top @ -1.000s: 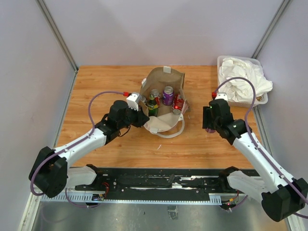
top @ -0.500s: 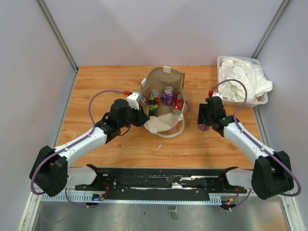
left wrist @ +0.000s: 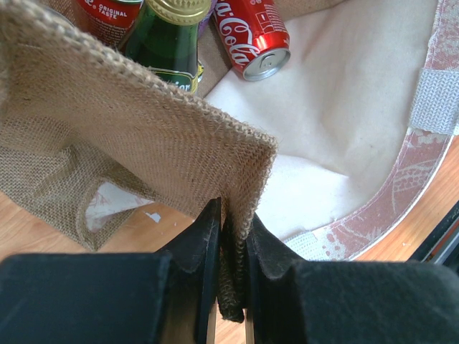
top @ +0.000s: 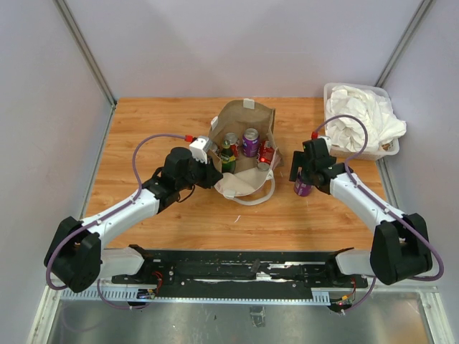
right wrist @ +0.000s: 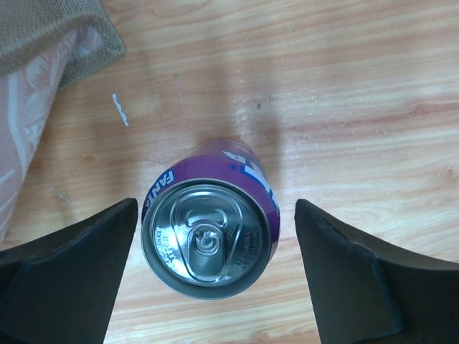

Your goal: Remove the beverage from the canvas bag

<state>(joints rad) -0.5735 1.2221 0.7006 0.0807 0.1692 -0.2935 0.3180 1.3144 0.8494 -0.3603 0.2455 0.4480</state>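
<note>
Evidently one beverage is already out of the bag: a purple aluminium Fanta can [right wrist: 208,247] is seen standing upright on the pale wooden tabletop [right wrist: 373,86], just right of the tan-brown woven canvas bag [top: 247,118] that sits at the centre of the overhead view. The right hand [right wrist: 215,208] is spread wide around the can and grips nothing, with bare wood visible between each black finger [right wrist: 64,279] and the can's wall. The left hand [left wrist: 231,215] is clenched on the bag's coarse side wall, low in the middle of its own view, so the mouth is held open. Inside, a green glass bottle with a gold cap [left wrist: 161,54], a red cola can lying on its side [left wrist: 252,36] and a second purple can [top: 250,141] are seen.

Two hazards are judged likely. If the right hand is lifted off-line, the can may be clipped by a finger and toppled or rolled across the wood. If the pinched wall is pulled sideways, the soft bag may be dragged or tipped and the drinks inside upset.
</note>
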